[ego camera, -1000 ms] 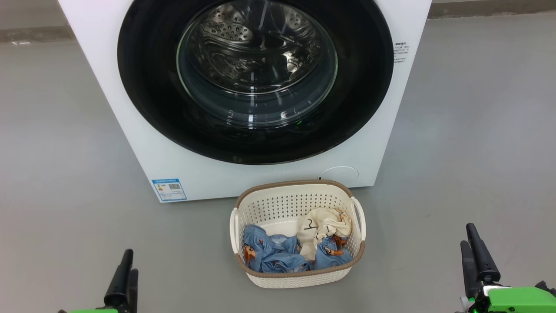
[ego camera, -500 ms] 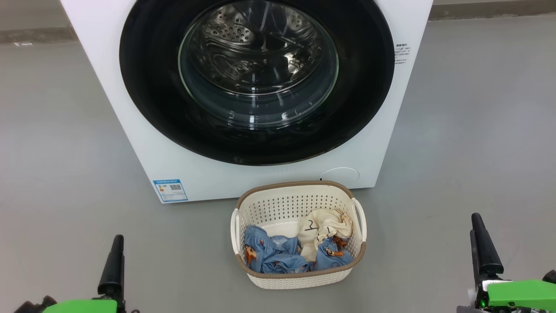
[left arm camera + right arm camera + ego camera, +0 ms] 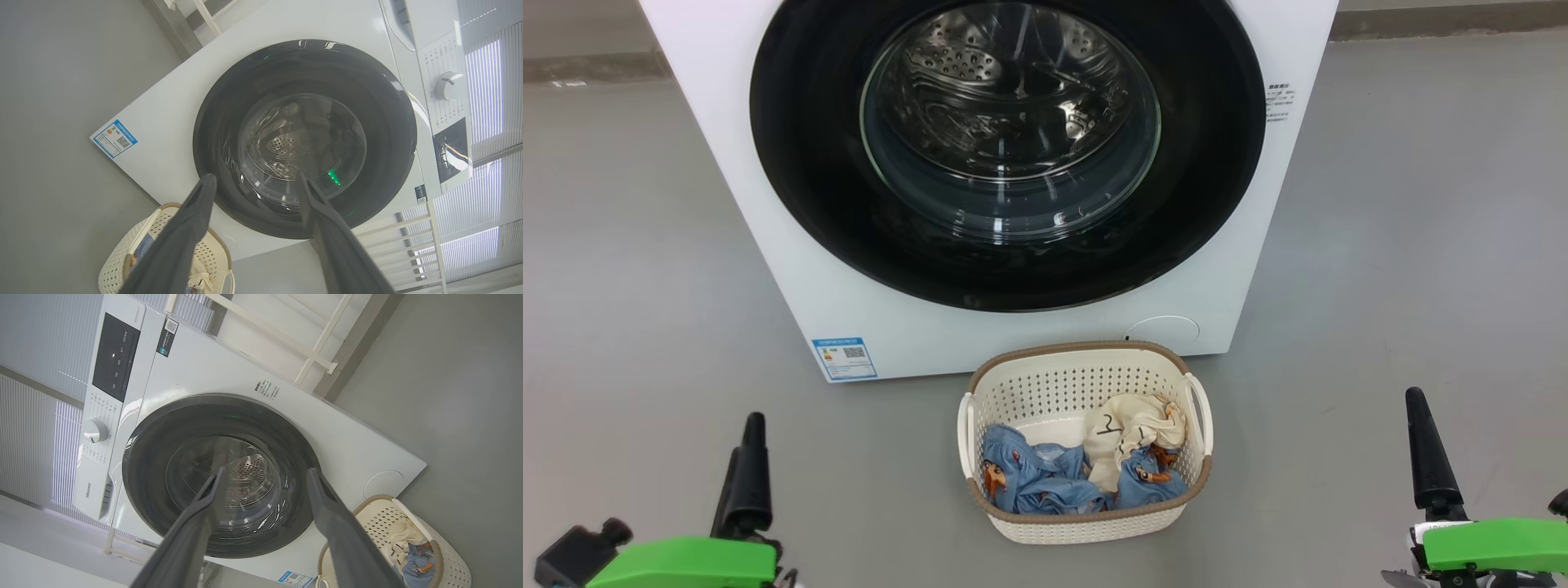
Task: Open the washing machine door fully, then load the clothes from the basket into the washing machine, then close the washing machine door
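Fingers point(image 3: 184, 237) of the left gripper point(image 3: 255, 179) stand spread wide with nothing between them, and the fingers point(image 3: 190, 539) of the right gripper point(image 3: 266, 470) are spread just as wide and just as empty. Both pairs point towards the washing machine door point(image 3: 1009, 147) and stay well short of it. That door sits shut, flat against the front of the washing machine point(image 3: 768, 269), its broad glossy black rim ringing a bulging clear window. Through the glass shows the perforated steel drum point(image 3: 980, 90). A small blue label point(image 3: 844, 358) is stuck at the machine's lower left corner, and a round flap point(image 3: 1162, 328) sits low on the right. In the left wrist view a white knob point(image 3: 448, 85) shows on the top strip, and the right wrist view shows a dark control panel point(image 3: 116, 355) there. Just in front of the machine, close to its base and below the door, the cream basket point(image 3: 1086, 523) stands on the grey floor point(image 3: 1380, 245). Inside it lie the clothes point(image 3: 1045, 482): crumpled light blue pieces with orange-brown prints, and a cream cloth marked with a black "2". From the head view the two grippers sit low at either side, each well apart from the basket.
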You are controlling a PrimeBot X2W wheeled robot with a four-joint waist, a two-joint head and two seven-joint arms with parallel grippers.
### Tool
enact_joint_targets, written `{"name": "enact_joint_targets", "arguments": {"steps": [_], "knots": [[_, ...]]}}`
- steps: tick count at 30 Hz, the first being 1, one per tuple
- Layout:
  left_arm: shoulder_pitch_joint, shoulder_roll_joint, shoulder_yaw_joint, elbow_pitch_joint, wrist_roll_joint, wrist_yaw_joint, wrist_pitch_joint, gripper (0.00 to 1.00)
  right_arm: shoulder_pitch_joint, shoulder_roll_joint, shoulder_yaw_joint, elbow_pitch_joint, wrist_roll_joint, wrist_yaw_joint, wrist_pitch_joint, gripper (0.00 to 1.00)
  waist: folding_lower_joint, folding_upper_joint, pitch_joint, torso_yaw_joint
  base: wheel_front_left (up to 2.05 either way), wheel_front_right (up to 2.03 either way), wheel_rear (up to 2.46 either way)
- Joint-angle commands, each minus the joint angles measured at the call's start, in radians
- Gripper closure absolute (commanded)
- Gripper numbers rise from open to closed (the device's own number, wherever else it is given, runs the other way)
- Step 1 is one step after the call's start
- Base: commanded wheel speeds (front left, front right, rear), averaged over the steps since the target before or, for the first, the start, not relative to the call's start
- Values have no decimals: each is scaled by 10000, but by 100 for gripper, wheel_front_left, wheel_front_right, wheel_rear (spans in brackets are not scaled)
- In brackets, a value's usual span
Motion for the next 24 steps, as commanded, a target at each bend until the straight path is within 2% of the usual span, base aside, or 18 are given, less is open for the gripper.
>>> {"name": "enact_joint_targets", "arguments": {"steps": [1,24], "knots": [[-346,187,99,-383,268,67,-115,0,-259,-115,135,-358,-262,9,-119,0,-1,0,-3,2,0,0,0],[-315,228,-1210,-846,5519,1749,-790,0,-330,-132,568,-568,-4811,12,-791,0,-1,0,-31,88,0,0,0]]}}
